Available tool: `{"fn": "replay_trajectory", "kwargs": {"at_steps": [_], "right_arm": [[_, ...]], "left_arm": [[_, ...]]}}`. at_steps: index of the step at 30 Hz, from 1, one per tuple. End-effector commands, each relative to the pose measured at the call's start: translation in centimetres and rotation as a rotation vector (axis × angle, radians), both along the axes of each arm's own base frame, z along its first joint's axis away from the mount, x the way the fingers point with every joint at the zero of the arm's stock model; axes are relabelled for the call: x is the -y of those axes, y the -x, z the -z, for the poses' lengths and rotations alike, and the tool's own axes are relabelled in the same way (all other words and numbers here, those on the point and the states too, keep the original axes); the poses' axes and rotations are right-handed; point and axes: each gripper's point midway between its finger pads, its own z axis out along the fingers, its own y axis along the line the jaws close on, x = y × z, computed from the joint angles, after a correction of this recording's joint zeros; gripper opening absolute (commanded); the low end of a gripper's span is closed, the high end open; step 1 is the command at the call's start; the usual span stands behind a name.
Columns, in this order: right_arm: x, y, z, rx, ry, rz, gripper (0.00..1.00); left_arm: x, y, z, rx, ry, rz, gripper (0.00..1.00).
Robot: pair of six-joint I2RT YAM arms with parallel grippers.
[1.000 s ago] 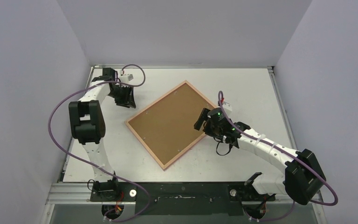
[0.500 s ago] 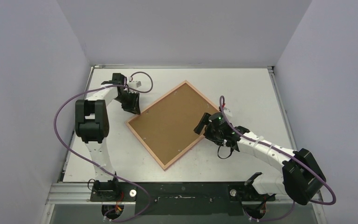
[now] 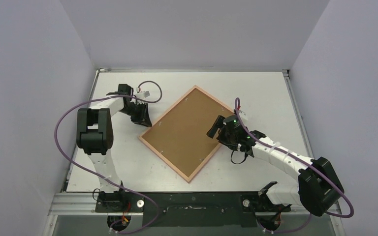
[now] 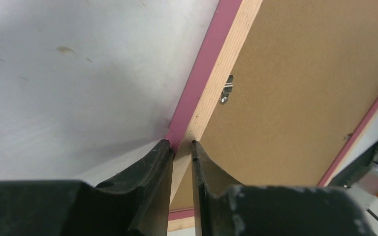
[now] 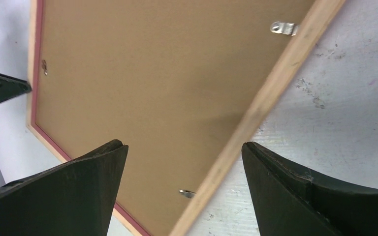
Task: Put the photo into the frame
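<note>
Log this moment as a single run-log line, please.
left end effector: pinching frame rim | right end effector: open over frame's right edge | backing board: facing up | photo: not visible

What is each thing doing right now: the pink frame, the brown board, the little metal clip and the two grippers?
Thin pink rectangular picture frame: lying flat, back side up.
Plain brown backing board: seated inside the frame.
Small metal clip: lying over the board's edge.
Left gripper: nearly closed, fingers astride the frame's rim; a firm pinch is unclear.
Right gripper: wide open over the frame's edge, holding nothing.
</note>
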Motion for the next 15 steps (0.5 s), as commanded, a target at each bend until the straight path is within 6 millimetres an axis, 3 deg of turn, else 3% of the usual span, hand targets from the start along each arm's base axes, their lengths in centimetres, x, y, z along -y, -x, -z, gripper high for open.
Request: {"fn": "replay_trajectory", "kwargs": {"at_steps": [1, 8, 15], "right_arm": [[-0.9, -1.6, -2.1, 0.064, -0.007, -0.001, 0.90], [-4.8, -2.7, -4.3, 0.156, -0.024, -0.154, 0.90], [-9.8, -3.3, -4.2, 0.199, -0.082, -0.364, 0.90]], "left_arm": [[2.7, 3.9, -0.2, -0.084, 0.066, 0.009, 0.08], [5.1, 7.2, -0.6, -0.173, 0.148, 0.025, 0.00], [5.8, 10.5, 0.6, -0.280, 0.223, 0.004, 0.00]]}}
